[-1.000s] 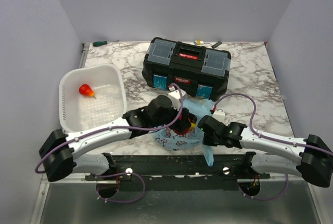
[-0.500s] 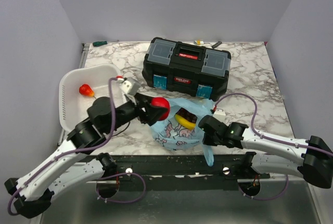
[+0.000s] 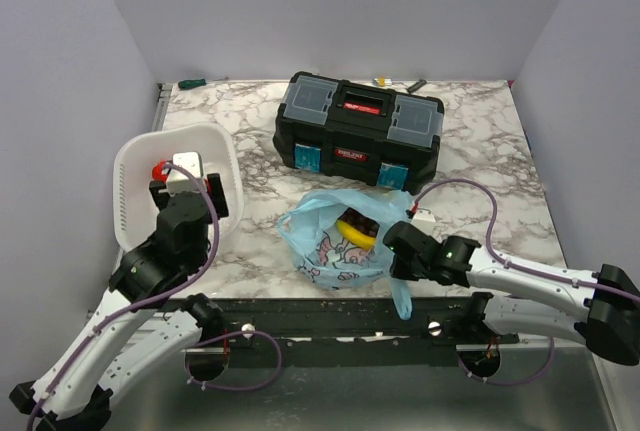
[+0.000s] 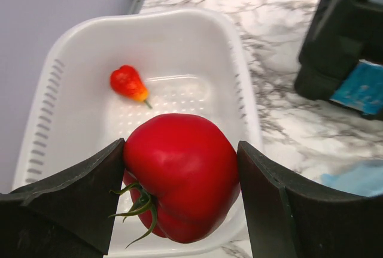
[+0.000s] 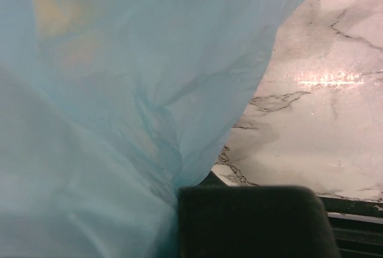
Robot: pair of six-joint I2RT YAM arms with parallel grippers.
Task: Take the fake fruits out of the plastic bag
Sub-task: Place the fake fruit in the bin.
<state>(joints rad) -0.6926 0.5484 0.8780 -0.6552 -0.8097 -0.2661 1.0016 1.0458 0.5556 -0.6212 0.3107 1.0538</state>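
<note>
Left pincer [image 4: 181, 195] clamped on red tomato [image 4: 185, 168], above white basket [image 4: 179, 42] at left, likely drop spot. Right pincer [image 3: 400, 241] pinched together on plastic bag [image 3: 335, 256] near-right edge, anchoring it. 1 banana [image 3: 355, 230] inside bag, centre-near.

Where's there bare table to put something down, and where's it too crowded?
Bare marble lies right of the toolbox, up to the right wall, and between the basket and the plastic bag. Crowded: front centre, where the right gripper pinches the bag.
</note>
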